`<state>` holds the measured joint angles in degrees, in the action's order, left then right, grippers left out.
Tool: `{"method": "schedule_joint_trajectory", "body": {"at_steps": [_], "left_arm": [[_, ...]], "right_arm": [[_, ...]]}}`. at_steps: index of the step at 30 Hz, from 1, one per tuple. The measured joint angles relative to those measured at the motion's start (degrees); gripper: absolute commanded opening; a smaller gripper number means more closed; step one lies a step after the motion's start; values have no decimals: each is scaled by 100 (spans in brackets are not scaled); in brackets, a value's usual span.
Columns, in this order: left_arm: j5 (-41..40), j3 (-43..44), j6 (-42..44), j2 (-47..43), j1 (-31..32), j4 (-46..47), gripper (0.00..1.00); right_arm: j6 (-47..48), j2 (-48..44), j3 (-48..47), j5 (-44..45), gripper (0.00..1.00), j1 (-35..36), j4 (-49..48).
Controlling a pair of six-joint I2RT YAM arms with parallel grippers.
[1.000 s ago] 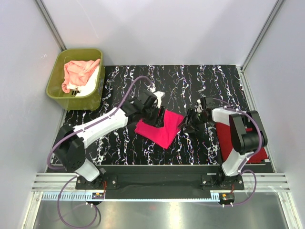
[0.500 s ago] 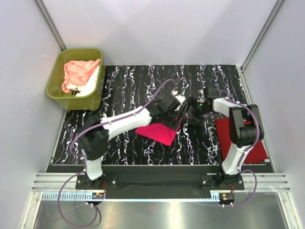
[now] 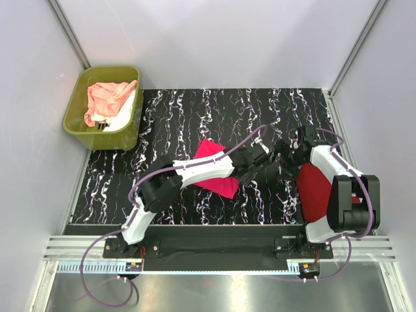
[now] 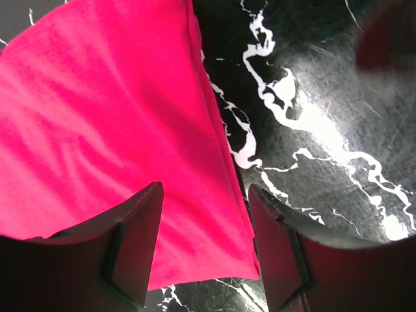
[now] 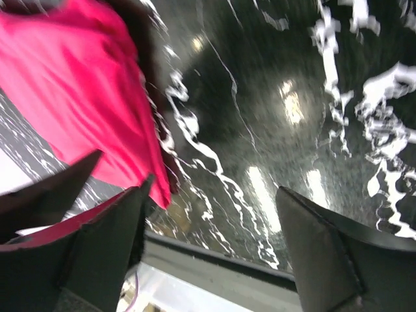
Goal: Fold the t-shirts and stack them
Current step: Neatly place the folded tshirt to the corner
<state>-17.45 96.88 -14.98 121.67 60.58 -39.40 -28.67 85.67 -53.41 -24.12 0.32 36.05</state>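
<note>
At the far left corner, on the bench [image 3: 175, 110], an olive-green tub [image 3: 104, 138] holds a crumpled peach-pink t-shirt [image 3: 107, 97] lying on top of a white t-shirt [image 3: 128, 109]. Near the middle of the black marbled bench lies the hot pink t-shirt [image 3: 221, 185], folded into a flat rectangle. The left arm reaches across it, hiding its middle. The left end effector [image 3: 262, 159] sits just past the shirt's right edge. In the left wrist view its fingers [image 4: 140, 240] stand apart over that edge of the shirt [image 4: 117, 130] and grip nothing. Just to the right, the right end effector [image 3: 286, 156] faces the left one, close but apart. Its jaws are spread wide and empty above bare bench in the right wrist view [image 5: 213, 195]. Further right, the dark red t-shirt [image 3: 316, 188] lies flat near the bench's right edge, partly under the right arm.
</note>
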Motion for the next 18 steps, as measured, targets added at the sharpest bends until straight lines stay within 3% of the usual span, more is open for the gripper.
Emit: {"method": "schedule_joint_trajectory", "body": {"at_steps": [2, 6, 8, 13, 18], "left_arm": [[-63, 85, 2, 46, 13, -63, 59], [-188, 92, -66, 26, 2, -120, 60], [-101, -105, -129, -149, -39, -35, 67], [387, -1266, 13, -1550, -160, 232, 69], [896, -2490, 706, -2999, -131, 966, 71]], "right_arm": [[7, 0, 175, -81, 86, 0, 11], [92, 0, 258, -326, 89, 0, 35], [138, 2, 286, -546, 89, 0, -50], [153, 15, 555, -1062, 89, 0, -286], [184, 87, 643, -1298, 90, 0, -339]]}}
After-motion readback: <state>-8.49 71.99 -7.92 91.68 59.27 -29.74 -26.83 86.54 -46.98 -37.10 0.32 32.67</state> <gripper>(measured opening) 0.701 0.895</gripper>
